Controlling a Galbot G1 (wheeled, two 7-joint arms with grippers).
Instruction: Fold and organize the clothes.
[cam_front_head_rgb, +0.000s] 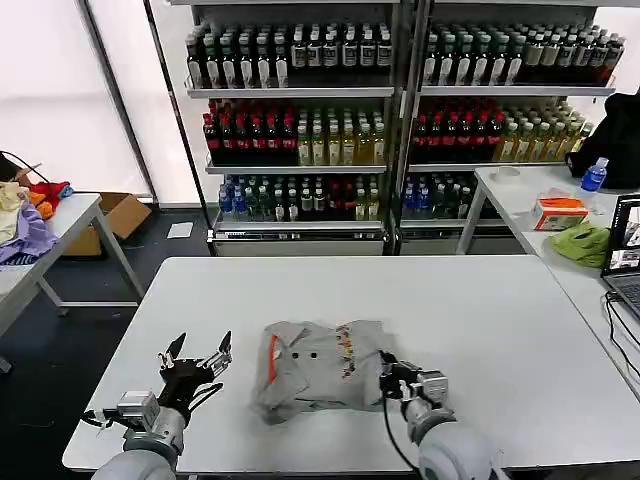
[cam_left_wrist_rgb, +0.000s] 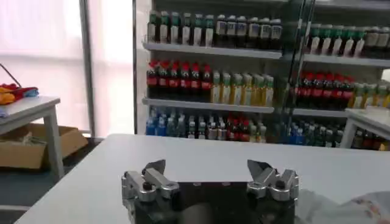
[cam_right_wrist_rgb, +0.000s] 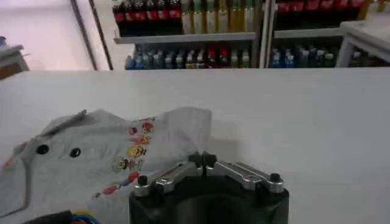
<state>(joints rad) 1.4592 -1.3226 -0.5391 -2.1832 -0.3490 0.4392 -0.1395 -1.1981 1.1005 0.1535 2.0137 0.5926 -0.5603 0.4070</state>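
A: Where is the shirt (cam_front_head_rgb: 315, 378) found?

B: Folded flat on the counter (cam_front_head_rgb: 480, 320), between the spread left tool (cam_front_head_rgb: 198, 354) and the pressed-together right tool (cam_front_head_rgb: 388, 371).

A: Handling?

B: Soft, light; a hem edge is best pinched.

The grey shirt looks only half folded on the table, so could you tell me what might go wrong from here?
1. The shirt lies folded flat but a little wrinkled, so another fold may set creases or end up lopsided.
2. The right hand, fingers shut, sits at the shirt's edge and could drag the cloth when it moves.
3. The left hand is open beside the shirt and apart from it, so nothing pins that side.
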